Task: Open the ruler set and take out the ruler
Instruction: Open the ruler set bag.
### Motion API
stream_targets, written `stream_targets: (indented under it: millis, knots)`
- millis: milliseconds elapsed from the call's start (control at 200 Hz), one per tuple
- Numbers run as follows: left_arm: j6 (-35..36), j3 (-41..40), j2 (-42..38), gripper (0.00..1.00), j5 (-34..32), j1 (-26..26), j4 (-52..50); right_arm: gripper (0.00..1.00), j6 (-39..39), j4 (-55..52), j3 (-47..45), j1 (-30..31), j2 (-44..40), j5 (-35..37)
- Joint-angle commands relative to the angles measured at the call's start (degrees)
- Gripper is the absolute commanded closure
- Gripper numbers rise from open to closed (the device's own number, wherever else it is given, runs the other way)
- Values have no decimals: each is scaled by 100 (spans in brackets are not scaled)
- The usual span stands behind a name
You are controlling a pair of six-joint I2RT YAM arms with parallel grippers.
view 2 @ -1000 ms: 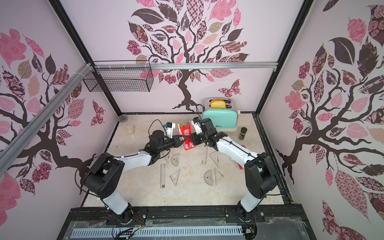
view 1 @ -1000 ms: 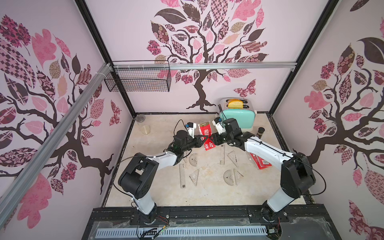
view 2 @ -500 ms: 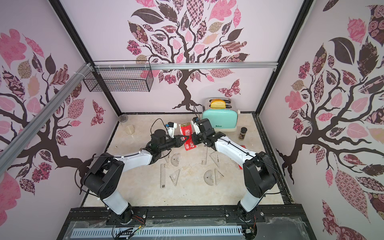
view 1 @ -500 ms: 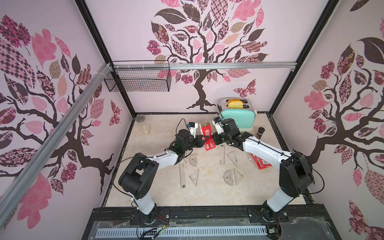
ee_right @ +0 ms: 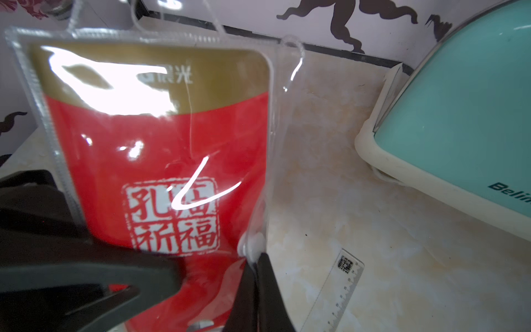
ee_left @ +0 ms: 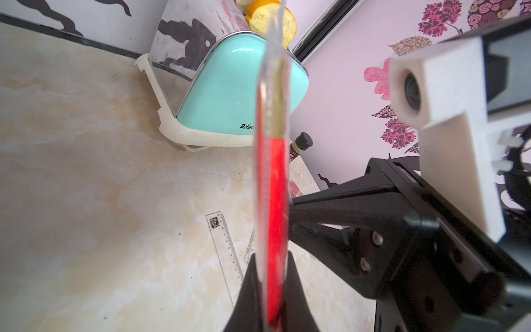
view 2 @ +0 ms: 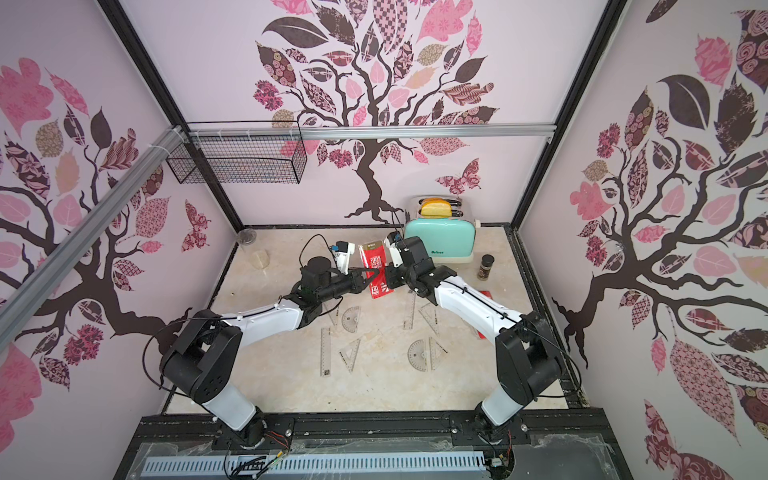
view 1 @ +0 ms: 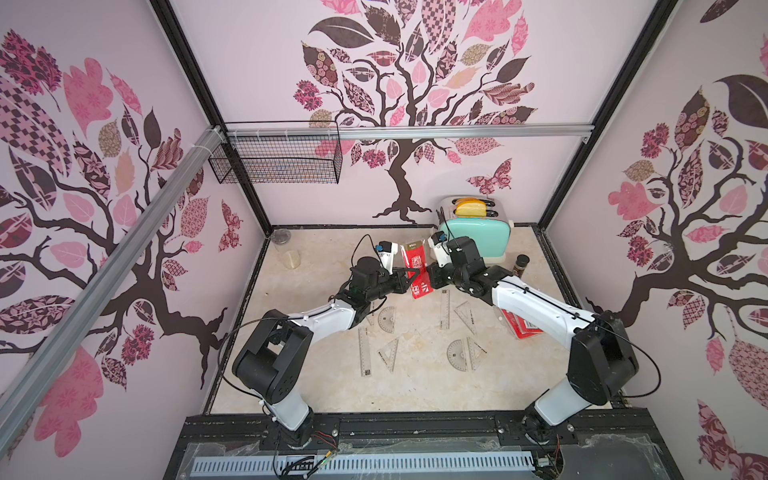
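Closing just now, my right gripper (ee_right: pixel 255 273) is pinching the clear edge of the ruler set (view 1: pixel 417 268) while my left gripper (ee_left: pixel 271 270) is clamping it above the table (view 1: pixel 316 374); pulling it open looks next.

You have two red pouches: the raised pouch (view 1: pixel 417 259) and the lying pouch (view 1: pixel 518 327). On the table (view 1: pixel 316 374) you count two straight rulers (view 1: pixel 364 351), two protractors (view 1: pixel 386 319) and three set squares (view 1: pixel 389 354). A fourth clear piece (view 1: pixel 370 318) is half covered and too hidden to name. Add one toaster (view 1: pixel 478 243), one spice bottle (view 1: pixel 520 264), one clear cup (view 1: pixel 291 258), one round lid (view 1: pixel 279 236) and one wire basket (view 1: pixel 278 160).
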Motion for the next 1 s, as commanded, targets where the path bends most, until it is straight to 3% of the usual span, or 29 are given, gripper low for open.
stream_targets:
  millis: [0,345,725,995]
  knots:
    - [253,-170,-222,100,166,-61,-240,100,363,489,-175,-337,-215,-38]
    - [281,-266,-366,100,259,38,-183,100,951,1030,-603,-774,-403,-922]
    - [295,-425,-538,100,441,62,50,100,1566,1573,-1000,-1066,-617,-1260]
    - [269,-558,-630,100,506,70,230,100,1873,1809,-1248,-1219,-902,-1116]
